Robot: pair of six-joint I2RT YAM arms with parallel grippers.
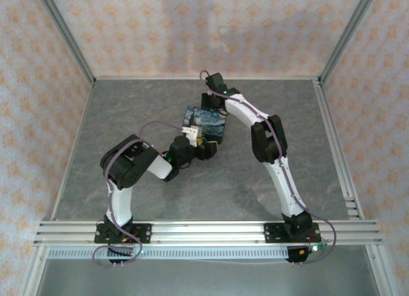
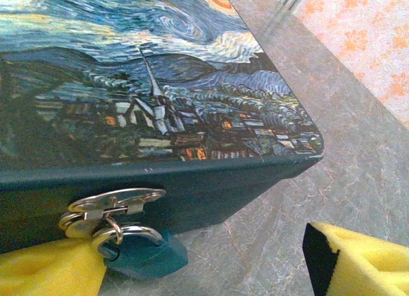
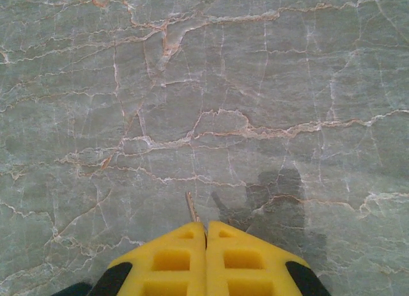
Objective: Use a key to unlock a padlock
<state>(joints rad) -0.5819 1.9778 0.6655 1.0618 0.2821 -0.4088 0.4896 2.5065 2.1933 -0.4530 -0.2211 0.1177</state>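
The padlock (image 2: 144, 254) has a dark teal body and a silvery shackle. It hangs from the metal hasp (image 2: 115, 201) on the front of the dark-blue painted box (image 2: 160, 85) (image 1: 209, 122). My left gripper (image 2: 204, 270) (image 1: 203, 146) is open at the box's near side. Its left yellow finger (image 2: 45, 270) sits right beside the padlock, and its other finger (image 2: 364, 261) is far off to the right. My right gripper (image 3: 206, 229) (image 1: 211, 103) hovers over the table behind the box. It is shut on the key (image 3: 191, 208), whose thin blade sticks out past the fingertips.
The box stands mid-table on the grey marbled surface (image 1: 128, 117). Patterned walls and aluminium posts (image 1: 64, 34) enclose the table. A metal rail (image 1: 204, 231) runs along the near edge by the arm bases.
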